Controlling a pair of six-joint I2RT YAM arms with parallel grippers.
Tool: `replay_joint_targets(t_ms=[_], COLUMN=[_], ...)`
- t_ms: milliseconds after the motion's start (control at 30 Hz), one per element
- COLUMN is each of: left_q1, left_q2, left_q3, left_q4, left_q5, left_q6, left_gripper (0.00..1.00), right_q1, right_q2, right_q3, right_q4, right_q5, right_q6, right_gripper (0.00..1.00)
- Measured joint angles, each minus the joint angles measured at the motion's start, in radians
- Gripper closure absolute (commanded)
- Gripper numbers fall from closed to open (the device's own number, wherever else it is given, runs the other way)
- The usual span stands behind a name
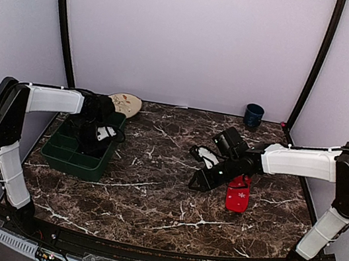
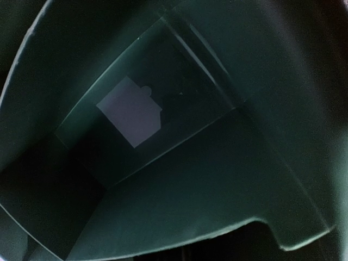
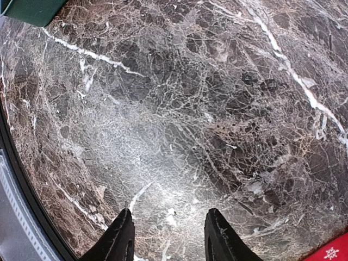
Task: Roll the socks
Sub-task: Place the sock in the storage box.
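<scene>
1. Top external: fixed high above and behind the rig, facing forward and down. From well off I get the whole table (image 1: 150, 193), near edge to far edge.
2. Left wrist: lens sits down inside the green bin (image 2: 244, 179), very close; dark green walls and floor fill my frame.
3. Right wrist: close over the marble, tilted down, facing the table's left side. The near edge runs down the frame's left side, and the right gripper (image 3: 168, 242) enters at the bottom.
4. Shared, top and left wrist: the bin, by the table's left edge.
5. Shared, top and right wrist: mid-table marble, a bin corner, a scrap of red sock (image 3: 331, 253).
</scene>
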Motion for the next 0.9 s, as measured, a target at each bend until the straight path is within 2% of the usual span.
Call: replay_joint_targets(t_ms=[167,500,767,900], left_q1=[0.011,0.018,0.018,0.018], left_q2=[0.010,0.015,0.009,-0.006], left_q3=[0.010,0.018,0.033,0.045], left_q4=[0.000,0.008,-0.009,-0.011], left_q5=[0.019,0.031,0.037,0.047], left_q6=[0.014,-0.020,-0.073,-0.091], left_gripper=[0.85,0.56,0.55,0.59], right_q1=[0.000,0.000,0.000,0.000], right_q2=[0.000,0.000,0.000,0.000], right_q3=[0.000,0.000,0.001,0.005], right_q4=[-0.006,-0.018,-0.017,-0.017], right_q5=[0.006,0.018,0.018,0.018], right_q6=[-0.002,-0.002,-0.002,-0.002], right_gripper=[0.57,0.57,0.57,0.57])
